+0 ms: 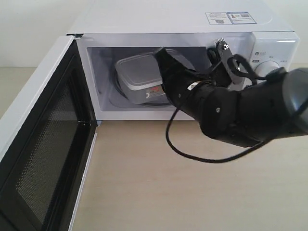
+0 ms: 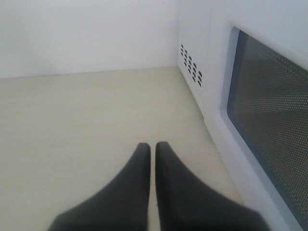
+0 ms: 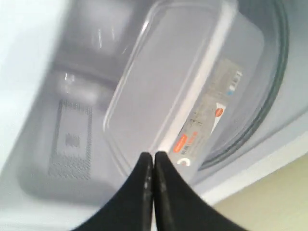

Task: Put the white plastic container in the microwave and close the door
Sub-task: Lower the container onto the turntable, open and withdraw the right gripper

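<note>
With the white plastic container [image 1: 137,77] resting on the turntable [image 3: 269,106] inside the microwave [image 1: 168,19], the right hand [image 3: 153,156], jaws pressed together and empty at its near edge, should back straight out without nudging it. The left hand [image 2: 152,147], also closed, can then swing the open door [image 1: 43,144] shut. The container shows a flat rimmed lid, a cloudy body and a red-marked label facing the opening.

Soft, even light fills all views, and shadows are faint. The microwave [image 1: 168,19] top is nearly washed out, its cavity dimmer and grey. In both wrist views the near black jaws are blurred.
</note>
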Motion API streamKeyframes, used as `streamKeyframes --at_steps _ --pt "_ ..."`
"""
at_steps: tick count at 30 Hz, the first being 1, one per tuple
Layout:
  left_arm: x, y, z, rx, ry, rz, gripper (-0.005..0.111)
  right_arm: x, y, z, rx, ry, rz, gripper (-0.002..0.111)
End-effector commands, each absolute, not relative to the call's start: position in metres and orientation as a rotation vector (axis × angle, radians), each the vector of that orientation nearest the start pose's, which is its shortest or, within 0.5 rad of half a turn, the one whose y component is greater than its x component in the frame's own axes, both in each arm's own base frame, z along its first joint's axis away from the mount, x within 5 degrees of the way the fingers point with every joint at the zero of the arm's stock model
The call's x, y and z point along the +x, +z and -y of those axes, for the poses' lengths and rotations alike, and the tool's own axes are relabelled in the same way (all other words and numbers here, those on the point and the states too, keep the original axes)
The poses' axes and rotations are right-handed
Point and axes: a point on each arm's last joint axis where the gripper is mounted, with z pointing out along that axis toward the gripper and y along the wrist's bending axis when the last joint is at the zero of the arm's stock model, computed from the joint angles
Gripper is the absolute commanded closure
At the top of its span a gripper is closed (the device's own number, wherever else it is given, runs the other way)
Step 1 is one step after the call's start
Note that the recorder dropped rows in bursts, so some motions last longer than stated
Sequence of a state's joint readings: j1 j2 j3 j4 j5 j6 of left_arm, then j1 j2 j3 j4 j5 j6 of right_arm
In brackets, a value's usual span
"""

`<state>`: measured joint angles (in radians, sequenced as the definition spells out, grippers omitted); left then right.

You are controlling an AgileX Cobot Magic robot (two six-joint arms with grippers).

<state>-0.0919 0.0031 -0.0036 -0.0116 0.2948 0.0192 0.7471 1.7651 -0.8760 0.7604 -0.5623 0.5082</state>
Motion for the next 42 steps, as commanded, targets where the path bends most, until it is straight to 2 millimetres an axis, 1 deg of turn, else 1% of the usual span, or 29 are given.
streamKeyframes --at_steps 1,2,3,4,7,11,15,21,26,29,30,33,36,42 --pt "0.054 0.186 0.005 0.089 -0.068 -1.777 0.102 0.265 0.198 -0.227 -0.045 0.689 -2.106 0.108" --pt "0.054 0.186 0.005 0.089 -0.068 -1.777 0.102 0.262 0.196 -0.231 -0.195 0.660 -2.119 0.108" --pt "0.054 0.186 0.005 0.089 -0.068 -1.777 0.102 0.261 0.194 -0.232 -0.256 0.644 -2.115 0.108" --pt "0.054 0.186 0.005 0.089 -0.068 -1.777 0.102 0.261 0.193 -0.233 -0.300 0.632 -2.105 0.108" --pt "0.054 0.186 0.005 0.089 -0.068 -1.777 0.102 0.265 0.184 -0.236 -0.330 0.611 -2.090 0.108" --pt "0.054 0.186 0.005 0.089 -0.068 -1.777 0.102 0.272 0.166 -0.239 -0.313 0.594 -2.061 0.108" --pt "0.054 0.186 0.005 0.089 -0.068 -1.777 0.102 0.287 0.151 -0.247 -0.266 0.587 -2.048 0.108" --pt "0.054 0.186 0.005 0.089 -0.068 -1.777 0.102 0.314 0.149 -0.257 -0.216 0.588 -2.024 0.108" --pt "0.054 0.186 0.005 0.089 -0.068 -1.777 0.102 0.331 0.147 -0.263 -0.188 0.589 -2.007 0.108" --pt "0.054 0.186 0.005 0.089 -0.068 -1.777 0.102 0.339 0.143 -0.264 -0.155 0.591 -2.026 0.108" --pt "0.054 0.186 0.005 0.089 -0.068 -1.777 0.102 0.340 0.141 -0.264 -0.156 0.589 -2.031 0.108" --pt "0.054 0.186 0.005 0.089 -0.068 -1.777 0.102 0.342 0.144 -0.263 -0.148 0.585 -1.998 0.108" --pt "0.054 0.186 0.005 0.089 -0.068 -1.777 0.102 0.347 0.145 -0.257 -0.120 0.577 -1.983 0.108" --pt "0.054 0.186 0.005 0.089 -0.068 -1.777 0.102 0.342 0.138 -0.258 -0.157 0.565 -2.075 0.108"
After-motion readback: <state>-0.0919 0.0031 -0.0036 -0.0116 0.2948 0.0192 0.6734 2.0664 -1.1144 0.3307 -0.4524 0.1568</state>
